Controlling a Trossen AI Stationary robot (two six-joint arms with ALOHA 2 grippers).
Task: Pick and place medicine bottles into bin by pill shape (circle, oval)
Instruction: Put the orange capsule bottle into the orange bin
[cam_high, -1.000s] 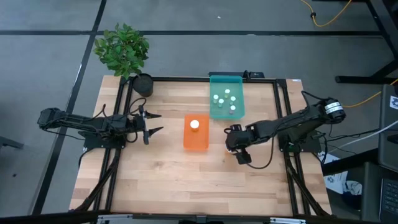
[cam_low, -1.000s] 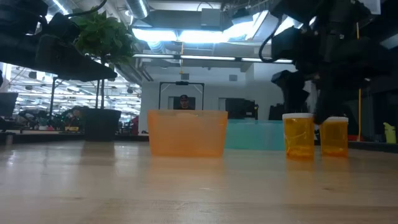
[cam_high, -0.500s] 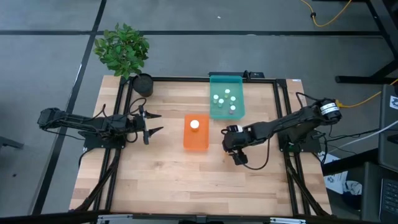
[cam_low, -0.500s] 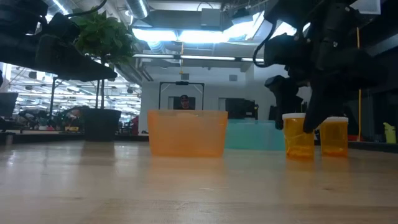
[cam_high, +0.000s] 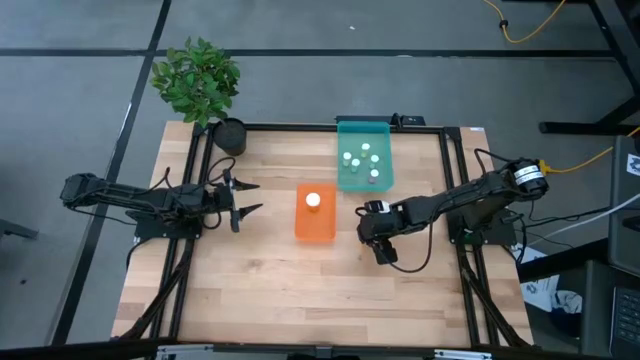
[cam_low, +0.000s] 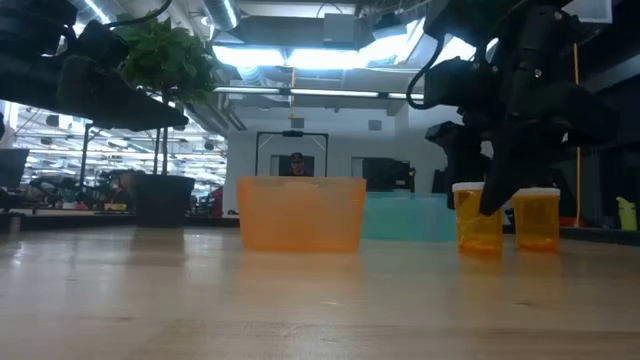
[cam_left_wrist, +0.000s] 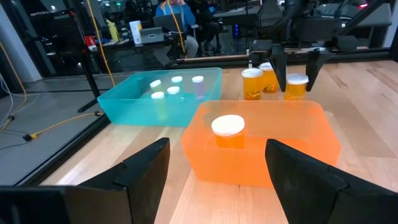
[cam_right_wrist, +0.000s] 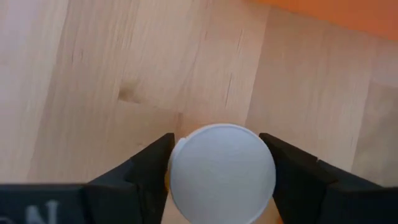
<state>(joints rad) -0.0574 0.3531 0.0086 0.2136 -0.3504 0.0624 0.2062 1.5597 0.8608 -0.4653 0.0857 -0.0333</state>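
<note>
An amber medicine bottle with a white cap (cam_low: 478, 218) stands on the table right of the orange bin (cam_high: 315, 225). My right gripper (cam_high: 374, 230) is over it, pointing down, shut on its cap (cam_right_wrist: 222, 173). More amber bottles (cam_low: 538, 218) (cam_left_wrist: 252, 84) stand beside it on their bases. The orange bin holds one white-capped bottle (cam_left_wrist: 228, 127). The teal bin (cam_high: 364, 185) holds several small white-capped bottles (cam_left_wrist: 177, 81). My left gripper (cam_high: 242, 198) is open and empty, left of the orange bin. My right gripper pinches the bottle's round white cap (cam_right_wrist: 186, 171) between its two fingers (cam_right_wrist: 146, 171), one on each side. The fingers come from above, pointing down. The bottle stands upright with its base on the table (cam_low: 478, 248).
A potted plant (cam_high: 200, 85) stands at the table's far left corner. A dark frame rail (cam_high: 300, 127) runs along the table's edges. Bare wood lies near the front edge (cam_high: 320, 300). A person (cam_low: 295, 162) sits in the room behind.
My right gripper has gone a little toward the table's left edge and down, from beside the two bottles to over the left one, with its fingers now at that bottle's cap. The bottle stays standing on the table.
</note>
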